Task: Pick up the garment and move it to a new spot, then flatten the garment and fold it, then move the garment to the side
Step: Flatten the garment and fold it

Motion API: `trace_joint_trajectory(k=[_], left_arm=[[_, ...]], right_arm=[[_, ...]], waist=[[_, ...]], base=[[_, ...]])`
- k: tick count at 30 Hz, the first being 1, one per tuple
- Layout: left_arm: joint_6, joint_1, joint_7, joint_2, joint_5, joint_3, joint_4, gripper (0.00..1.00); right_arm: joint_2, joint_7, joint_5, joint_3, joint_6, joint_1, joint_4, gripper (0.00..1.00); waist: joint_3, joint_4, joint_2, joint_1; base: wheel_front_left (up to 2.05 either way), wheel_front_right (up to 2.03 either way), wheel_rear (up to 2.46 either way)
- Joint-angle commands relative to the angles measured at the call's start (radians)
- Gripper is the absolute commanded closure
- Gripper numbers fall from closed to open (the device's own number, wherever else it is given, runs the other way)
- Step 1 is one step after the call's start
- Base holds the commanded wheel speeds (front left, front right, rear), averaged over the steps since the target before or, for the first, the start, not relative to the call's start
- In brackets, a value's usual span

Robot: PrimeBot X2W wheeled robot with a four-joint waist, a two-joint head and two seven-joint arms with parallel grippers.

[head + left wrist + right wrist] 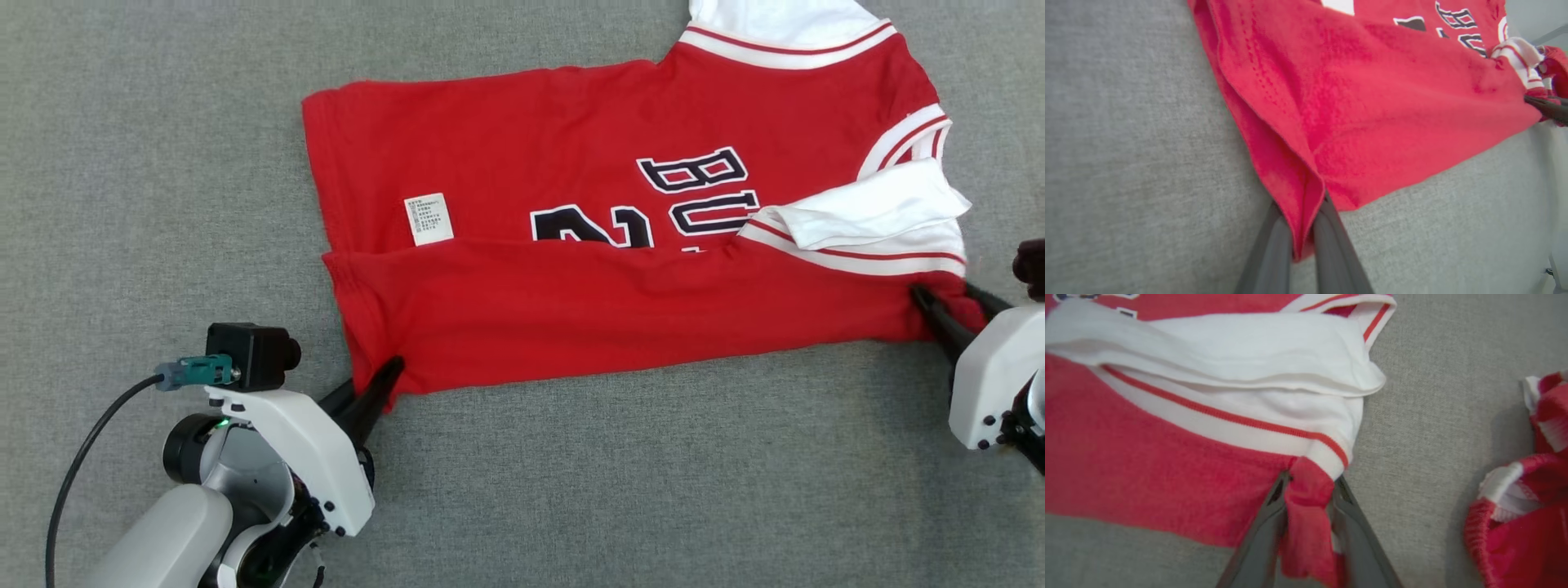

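Judging red-and-white jersey garment (571,327) soft, light, limp; left pincer (1302,201) is clamping its hem corner, right pincer (1312,479) its bunched shoulder.

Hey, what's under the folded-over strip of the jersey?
More of the jersey: the dark number and letters run under the fold, so their lower parts are covered. The white label sits just clear of it.

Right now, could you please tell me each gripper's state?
Left gripper: closed on hem corner of the red fabric basketball jersey.
Right gripper: closed on its opposite end.
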Motion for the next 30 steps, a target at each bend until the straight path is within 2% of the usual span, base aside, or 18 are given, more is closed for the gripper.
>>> trace_joint_trajectory(k=[1,6,12,16,17,18,19,20,23,26,28,30], left_arm=[[-0.010,0.071,0.050,-0.009,-0.015,-0.060,0.041,1.00],[-0.030,0.102,0.038,0.048,-0.054,-0.010,-0.024,1.00],[-0.006,0.205,0.042,0.158,-0.081,0.044,-0.147,1.00],[0.026,0.284,0.041,0.193,-0.099,0.053,-0.229,1.00],[0.032,0.300,0.041,0.194,-0.100,0.050,-0.238,0.87],[0.036,0.312,0.038,0.191,-0.099,0.045,-0.242,0.57],[0.041,0.321,0.037,0.183,-0.102,0.042,-0.243,0.03],[0.044,0.323,0.033,0.184,-0.090,0.036,-0.240,0.00],[0.066,0.320,0.021,0.194,-0.050,0.031,-0.243,0.00],[0.110,0.300,0.007,0.231,0.002,0.062,-0.296,0.00],[0.147,0.273,0.006,0.256,0.029,0.096,-0.343,0.00],[0.166,0.225,0.027,0.270,0.039,0.121,-0.376,0.00]], right_arm=[[-0.004,0.022,0.018,0.010,0.000,0.028,0.020,1.00],[-0.073,0.069,0.097,-0.013,0.000,0.092,-0.070,1.00],[-0.184,0.194,0.201,-0.049,-0.001,0.243,-0.228,1.00],[-0.195,0.235,0.239,-0.063,-0.001,0.315,-0.293,1.00],[-0.194,0.234,0.236,-0.056,-0.001,0.323,-0.301,0.86],[-0.182,0.231,0.241,-0.046,-0.001,0.328,-0.304,0.57],[-0.169,0.225,0.246,-0.037,0.000,0.329,-0.305,0.00],[-0.163,0.225,0.247,-0.030,0.000,0.328,-0.306,0.00],[-0.179,0.225,0.246,-0.024,0.000,0.335,-0.331,0.00],[-0.230,0.232,0.268,-0.048,0.000,0.330,-0.409,0.00],[-0.269,0.252,0.292,-0.075,0.000,0.289,-0.466,0.00],[-0.305,0.271,0.304,-0.092,0.000,0.222,-0.500,0.00]], waist=[[-0.021,0.003,0.0000,0.0000],[-0.102,-0.001,0.0000,0.0000],[-0.157,-0.015,0.0000,0.0000],[-0.130,-0.028,0.0000,0.0000],[-0.120,-0.031,0.0000,0.0000],[-0.111,-0.033,0.0000,0.0000],[-0.103,-0.035,0.0000,0.0000],[-0.100,-0.036,0.0000,0.0000],[-0.100,-0.037,0.0000,0.0000],[-0.101,-0.037,0.0000,0.0000],[-0.089,-0.044,0.0000,0.0000],[-0.068,-0.042,0.0000,0.0000]], base=[[0.00,0.00,0.00],[0.00,0.00,0.00],[0.00,0.00,0.00],[0.00,0.00,0.00],[0.00,0.00,0.00],[0.00,0.00,0.00],[0.00,0.00,0.00],[0.00,0.00,0.00],[0.00,0.00,0.00],[0.00,0.00,0.00],[0.00,0.00,0.00],[0.00,0.00,0.00]])
